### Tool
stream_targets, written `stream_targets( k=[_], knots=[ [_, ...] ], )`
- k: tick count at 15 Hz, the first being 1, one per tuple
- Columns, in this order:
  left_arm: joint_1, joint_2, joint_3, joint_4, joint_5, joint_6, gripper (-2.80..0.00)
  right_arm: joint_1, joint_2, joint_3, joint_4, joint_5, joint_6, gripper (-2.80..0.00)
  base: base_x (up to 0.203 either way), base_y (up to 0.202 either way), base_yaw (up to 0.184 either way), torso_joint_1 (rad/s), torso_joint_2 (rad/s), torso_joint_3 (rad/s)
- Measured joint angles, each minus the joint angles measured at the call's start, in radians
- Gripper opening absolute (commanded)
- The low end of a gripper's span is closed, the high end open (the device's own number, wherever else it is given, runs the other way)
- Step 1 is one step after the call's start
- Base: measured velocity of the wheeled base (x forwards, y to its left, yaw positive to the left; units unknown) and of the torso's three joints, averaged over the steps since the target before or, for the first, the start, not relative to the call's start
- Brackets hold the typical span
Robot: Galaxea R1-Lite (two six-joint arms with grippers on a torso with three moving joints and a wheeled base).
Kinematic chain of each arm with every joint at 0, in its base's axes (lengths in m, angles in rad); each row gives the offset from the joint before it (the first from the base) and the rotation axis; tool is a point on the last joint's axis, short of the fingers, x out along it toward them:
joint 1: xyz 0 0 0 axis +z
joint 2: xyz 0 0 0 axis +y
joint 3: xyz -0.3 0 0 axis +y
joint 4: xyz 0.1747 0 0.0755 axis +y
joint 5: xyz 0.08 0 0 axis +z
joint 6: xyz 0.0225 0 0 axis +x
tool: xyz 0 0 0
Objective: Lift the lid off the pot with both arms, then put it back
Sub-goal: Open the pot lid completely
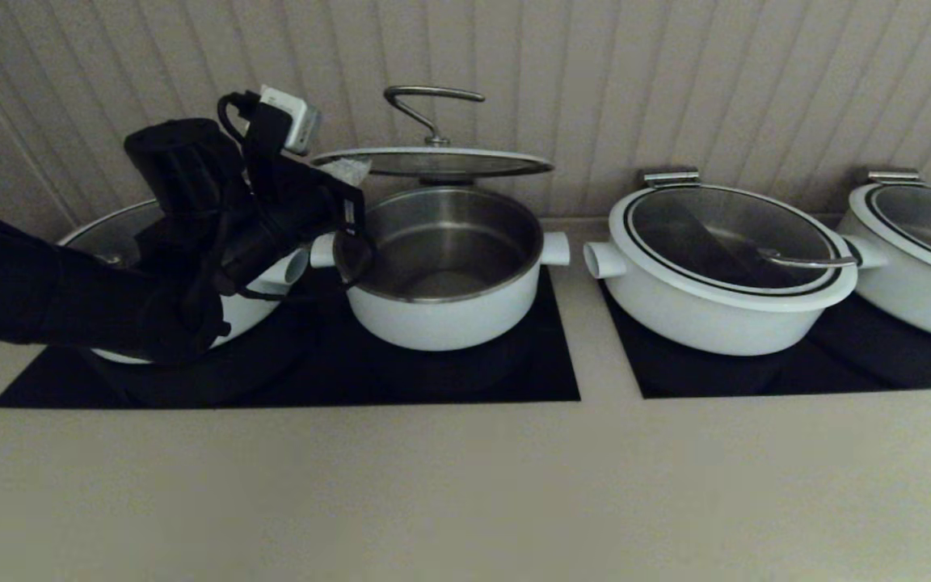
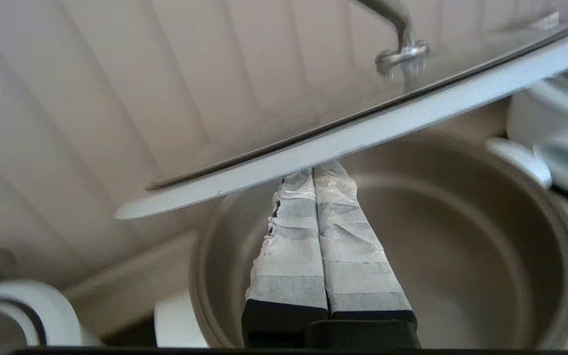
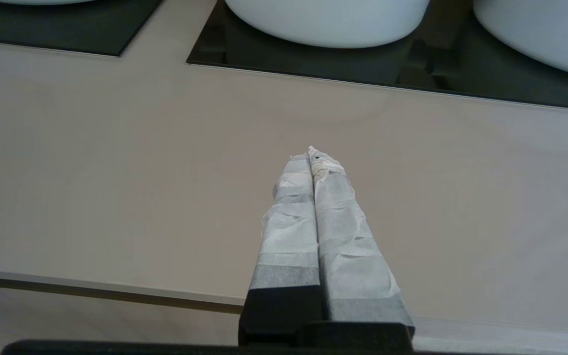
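Note:
The lid (image 1: 433, 162), glass with a white rim and a curved steel handle (image 1: 431, 103), hangs roughly level above the pot (image 1: 443, 275). The pot stands uncovered on the black hob, its steel inside showing. My left gripper (image 1: 350, 171) is at the lid's left edge. In the left wrist view the left gripper (image 2: 313, 172) is shut, and its tips reach under the lid's white rim (image 2: 372, 129), over the pot's inside (image 2: 461, 246). My right gripper (image 3: 313, 154) is shut and empty over the beige counter. It is out of the head view.
A wide white pot (image 1: 110, 234) sits behind my left arm. Two more wide lidded pots (image 1: 724, 271) (image 1: 922, 250) stand on the right hob (image 1: 756, 380). A panelled wall is close behind. The beige counter (image 1: 465, 485) runs along the front.

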Motion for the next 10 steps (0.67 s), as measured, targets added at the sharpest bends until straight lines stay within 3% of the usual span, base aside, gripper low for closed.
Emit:
stream_targets(
  k=[10],
  knots=[
    [0.0, 0.041, -0.076, -0.049, 0.001, -0.001, -2.8, 0.0, 0.0, 0.0, 0.0, 0.0, 0.0, -2.8, 0.0, 0.0, 0.0, 0.0, 0.0, 0.0]
  ],
)
